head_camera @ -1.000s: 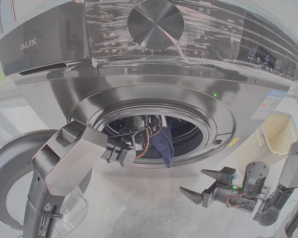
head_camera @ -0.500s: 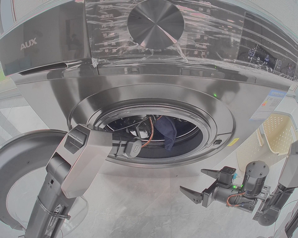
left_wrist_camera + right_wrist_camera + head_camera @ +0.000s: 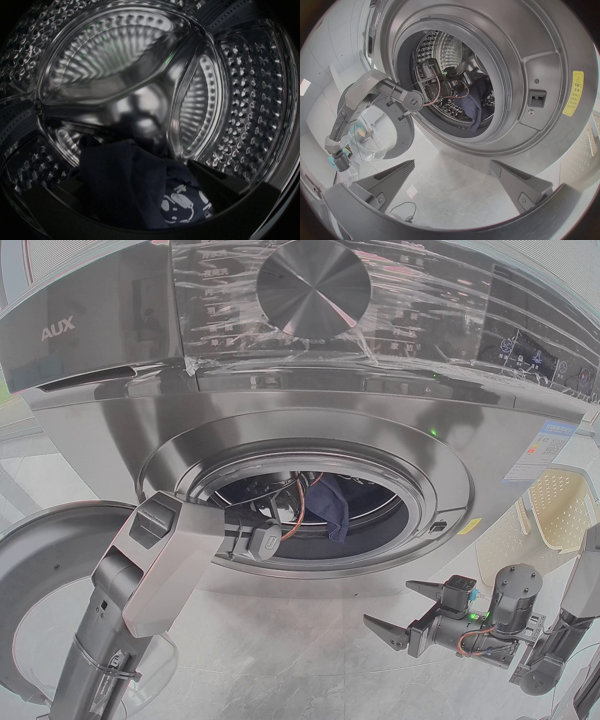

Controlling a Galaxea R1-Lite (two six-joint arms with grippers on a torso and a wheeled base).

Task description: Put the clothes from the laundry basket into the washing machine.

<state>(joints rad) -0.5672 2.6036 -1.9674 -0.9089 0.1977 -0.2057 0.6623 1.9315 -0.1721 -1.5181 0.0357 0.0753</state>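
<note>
The washing machine (image 3: 437, 446) stands in front with its round opening uncovered. My left arm reaches through the opening into the steel drum (image 3: 250, 93). A dark blue garment (image 3: 328, 505) with a white print hangs just inside the rim. In the left wrist view my left gripper (image 3: 150, 162) stands open. The garment (image 3: 125, 181) is bunched between its fingers (image 3: 218, 184) and hides one of them. My right gripper (image 3: 387, 602) hangs open and empty, low over the floor, right of the opening. From the right wrist, the garment (image 3: 473, 106) drapes beside the left wrist.
The machine's door (image 3: 37, 565) stands swung open at the left, beside my left arm. A cream perforated laundry basket (image 3: 556, 515) sits at the right edge, behind my right arm. Grey tiled floor (image 3: 281, 640) lies below the opening.
My left arm has pushed deeper into the drum, lifting the garment off the lower rim and into the opening. In the last half second it barely shifted. The right arm has stayed put.
</note>
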